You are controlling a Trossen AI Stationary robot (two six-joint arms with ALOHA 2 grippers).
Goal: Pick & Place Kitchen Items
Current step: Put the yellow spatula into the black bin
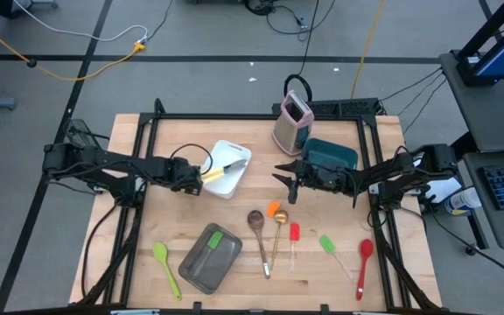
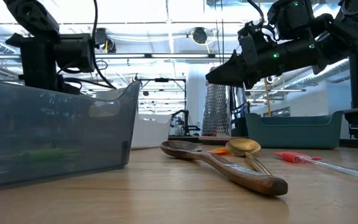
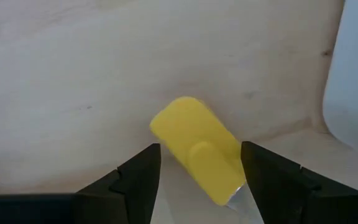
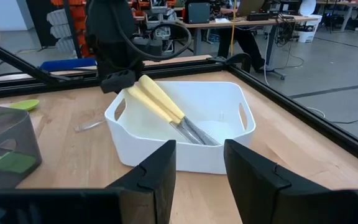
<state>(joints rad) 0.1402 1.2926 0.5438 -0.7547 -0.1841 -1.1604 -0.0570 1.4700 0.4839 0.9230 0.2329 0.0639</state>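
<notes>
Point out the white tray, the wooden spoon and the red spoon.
white tray [image 4: 229, 158], right wrist view, on its front wall.
wooden spoon [image 2: 229, 168], low view, on its handle.
red spoon [image 1: 367, 249], high view, on its bowl.

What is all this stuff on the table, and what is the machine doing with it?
Tray: one, white, middle of table.
Knives: two, yellow handles, leaning in the tray.
Pan: one, grey, front; a green spatula inside.
Bin: one, teal, back right.
Grater: one, pink and steel, upright at back.
Wooden spoon: one, brown, front centre.
Gold spoon: one, beside it.
Spatulas on the table: green, orange, red, green.
Red spoon: one, front right.
Left end effector: open, around a knife handle.
Right end effector: open, empty, raised.
</notes>
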